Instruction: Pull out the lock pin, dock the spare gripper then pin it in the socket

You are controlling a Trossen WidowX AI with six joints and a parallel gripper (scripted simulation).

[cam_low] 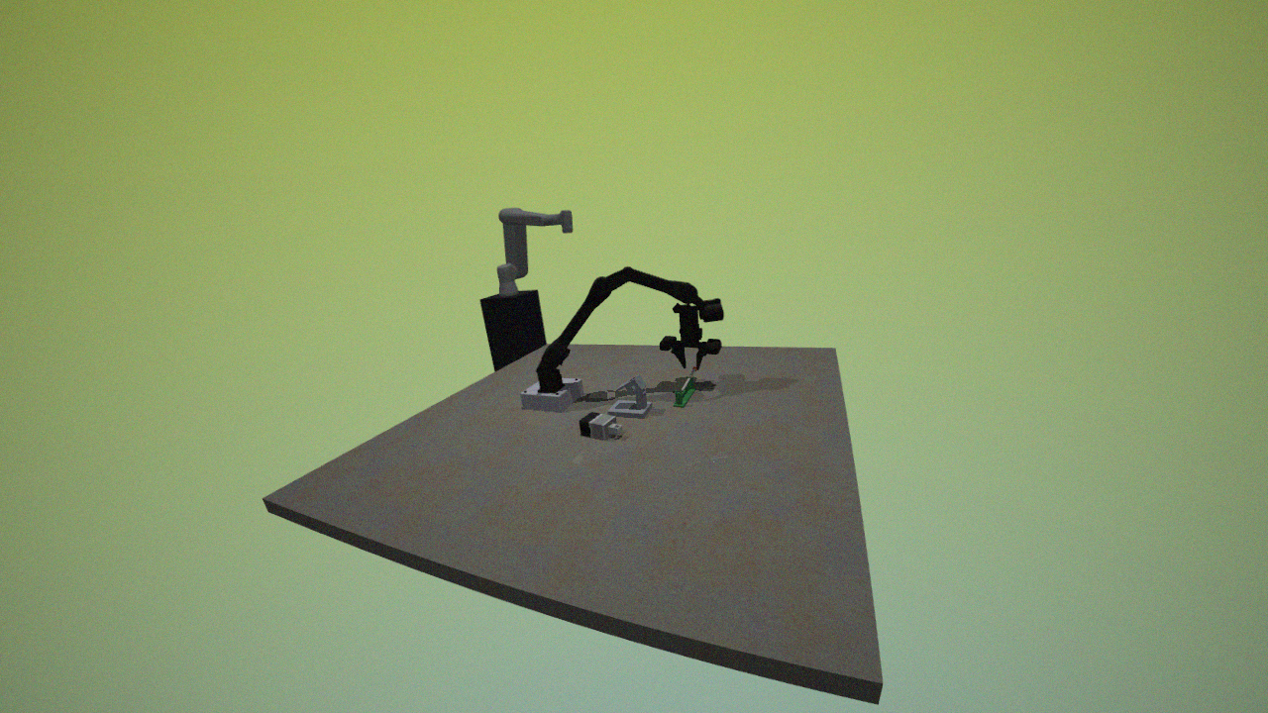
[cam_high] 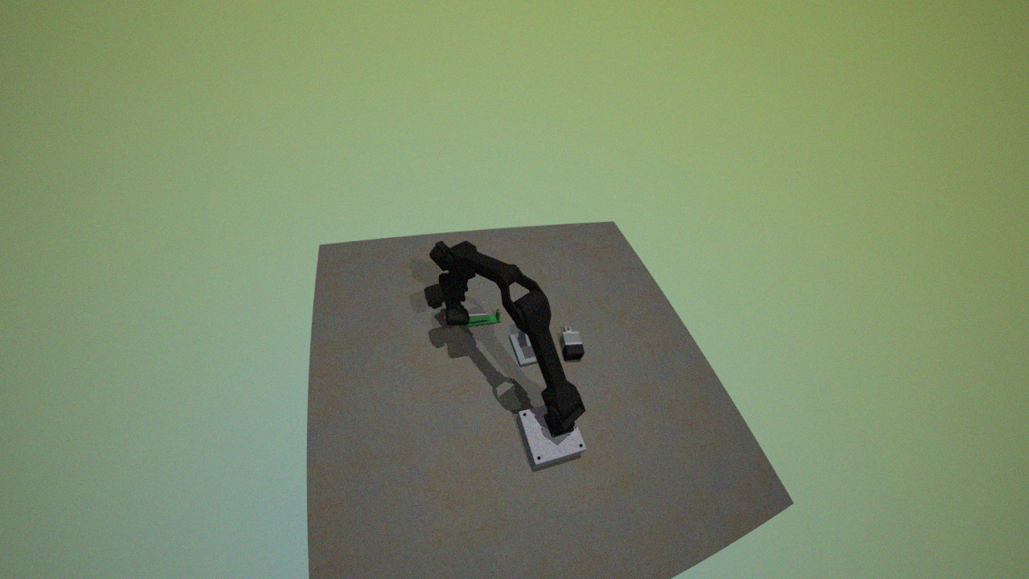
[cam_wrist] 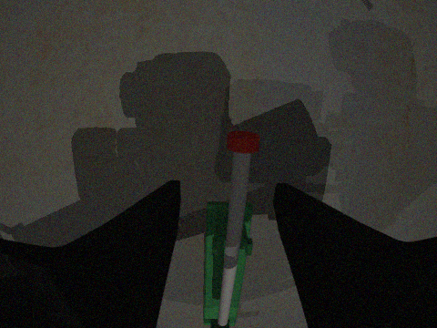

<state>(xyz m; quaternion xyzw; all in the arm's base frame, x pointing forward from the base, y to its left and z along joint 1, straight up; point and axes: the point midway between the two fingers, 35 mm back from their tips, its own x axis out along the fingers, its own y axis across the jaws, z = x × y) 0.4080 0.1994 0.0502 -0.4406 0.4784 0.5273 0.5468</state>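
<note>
My hand stands with its fingers apart, above the red-headed lock pin, which lies at a slant along a green holder on the table. In the exterior view, the mount stands left of the holder, and the spare gripper rests on its side, undocked, nearer and farther left. My arm's pale base sits at far left.

The black robot arm rises from its pale base plate and arches toward eleven o'clock, its gripper end over the green cradle; at one o'clock from the plate lies the spare gripper.
</note>
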